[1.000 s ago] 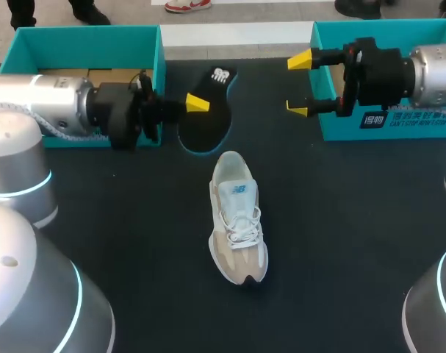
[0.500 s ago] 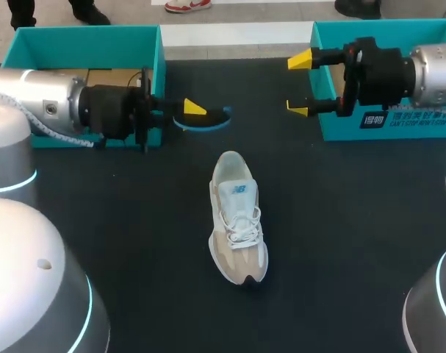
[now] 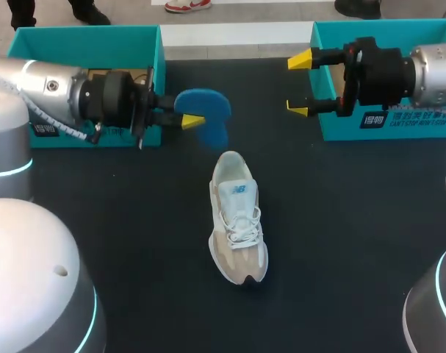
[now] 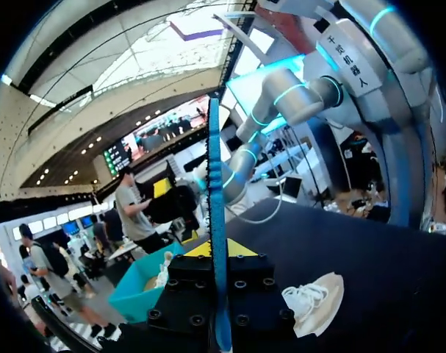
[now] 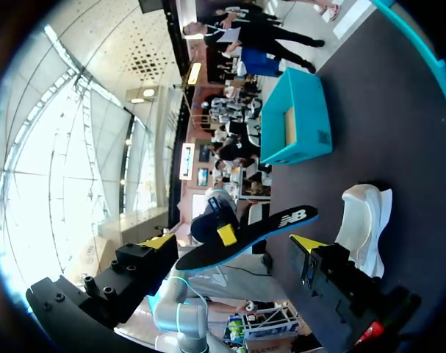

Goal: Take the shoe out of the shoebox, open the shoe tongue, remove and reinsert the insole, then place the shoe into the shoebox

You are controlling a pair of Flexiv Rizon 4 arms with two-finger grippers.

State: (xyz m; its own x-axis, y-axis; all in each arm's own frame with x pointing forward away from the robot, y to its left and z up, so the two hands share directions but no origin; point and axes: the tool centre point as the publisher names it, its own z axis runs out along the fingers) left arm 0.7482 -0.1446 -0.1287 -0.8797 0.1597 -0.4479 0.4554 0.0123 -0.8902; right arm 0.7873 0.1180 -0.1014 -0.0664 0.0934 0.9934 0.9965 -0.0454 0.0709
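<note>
In the head view, the left gripper (image 3: 191, 120) in the upper left pinches the blue insole (image 3: 206, 109). The white shoe (image 3: 238, 220) lies in the middle of the table (image 3: 134, 235). The right gripper (image 3: 300, 84), upper right, is spread wide and holds nothing.

In the left wrist view, the insole (image 4: 216, 191) stands on edge between the fingers. The shoe (image 4: 314, 301) lies beside them.

In the right wrist view, the insole (image 5: 245, 235) hangs ahead of the parted fingers, near the shoe (image 5: 362, 217).

left arm (image 3: 54, 92) level — left tool (image 3: 190, 120) clamped on insole (image 3: 208, 109) | right arm (image 3: 432, 73) level — right tool (image 3: 297, 85) spread wide
</note>
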